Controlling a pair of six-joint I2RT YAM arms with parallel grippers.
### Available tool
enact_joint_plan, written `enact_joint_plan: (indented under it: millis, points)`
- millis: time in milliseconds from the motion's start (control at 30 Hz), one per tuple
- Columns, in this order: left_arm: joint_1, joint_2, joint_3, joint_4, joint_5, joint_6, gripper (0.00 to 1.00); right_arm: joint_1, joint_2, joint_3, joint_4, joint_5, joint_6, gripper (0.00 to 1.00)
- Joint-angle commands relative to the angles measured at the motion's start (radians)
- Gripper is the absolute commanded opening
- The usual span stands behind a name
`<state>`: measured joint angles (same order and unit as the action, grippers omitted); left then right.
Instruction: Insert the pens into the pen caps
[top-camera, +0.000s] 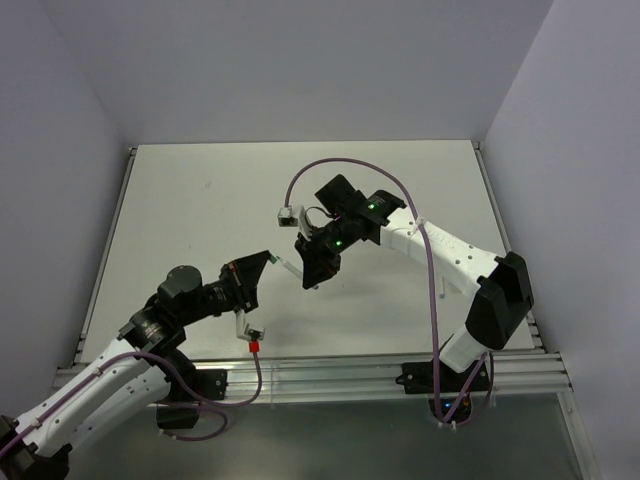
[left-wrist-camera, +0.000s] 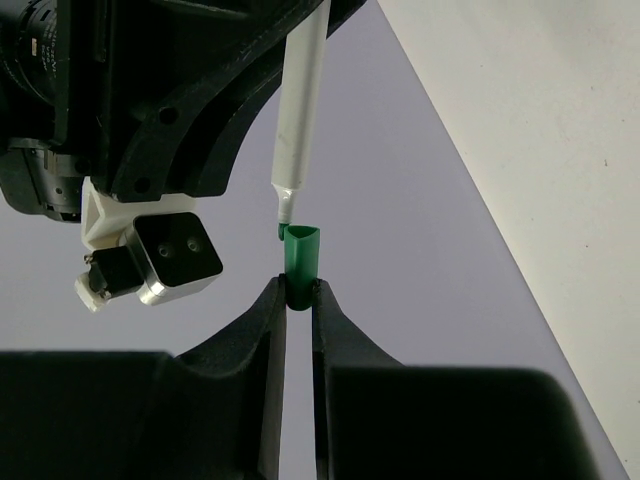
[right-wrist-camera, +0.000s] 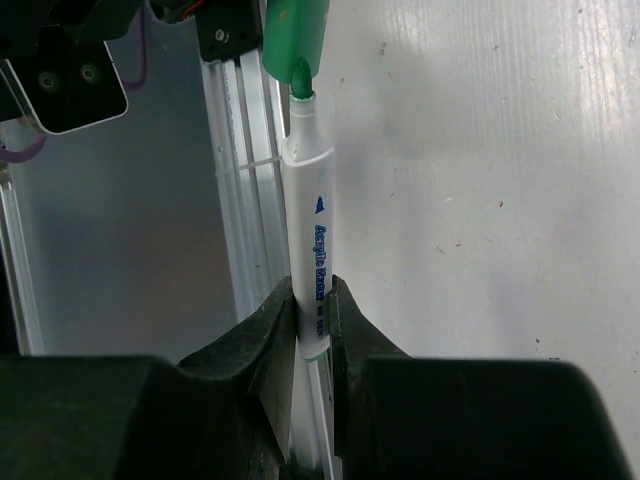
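Observation:
A dark green pen cap (left-wrist-camera: 300, 262) is pinched at its base by my left gripper (left-wrist-camera: 297, 290), which is shut on it, mouth pointing away. A white pen (right-wrist-camera: 310, 230) with blue lettering stands in my right gripper (right-wrist-camera: 314, 295), shut on its lower barrel. Its green tip (right-wrist-camera: 300, 85) sits at the mouth of the cap (right-wrist-camera: 296, 40), slightly off to one side in the left wrist view. From above, the two grippers (top-camera: 268, 258) (top-camera: 307, 281) face each other over the table with the pen (top-camera: 287, 268) between them.
An aluminium rail (top-camera: 350, 370) runs along the table's front edge. A purple cable (top-camera: 430, 270) loops over the right arm. Grey walls close the table in at the back and sides.

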<state>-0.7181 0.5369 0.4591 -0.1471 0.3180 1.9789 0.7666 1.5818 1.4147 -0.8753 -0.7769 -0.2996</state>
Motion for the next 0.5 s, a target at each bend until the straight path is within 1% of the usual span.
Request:
enact_joint_plan:
  millis: [0, 100, 267, 467]
  points:
    - [-0.01, 0.006, 0.018, 0.003, 0.032, 0.052, 0.0, 0.008, 0.001, 0.044, -0.002, -0.01, 0.001, 0.0]
    - [-0.021, 0.011, 0.013, 0.014, 0.023, 0.04, 0.0, 0.008, -0.002, 0.03, -0.002, -0.009, 0.002, 0.0]
    - [-0.027, 0.026, 0.035, 0.001, -0.033, 0.012, 0.0, 0.008, -0.012, 0.001, -0.002, 0.004, -0.004, 0.0]
    - [-0.027, 0.011, 0.058, -0.065, -0.077, -0.009, 0.0, 0.01, -0.039, -0.016, -0.004, 0.021, -0.007, 0.0]
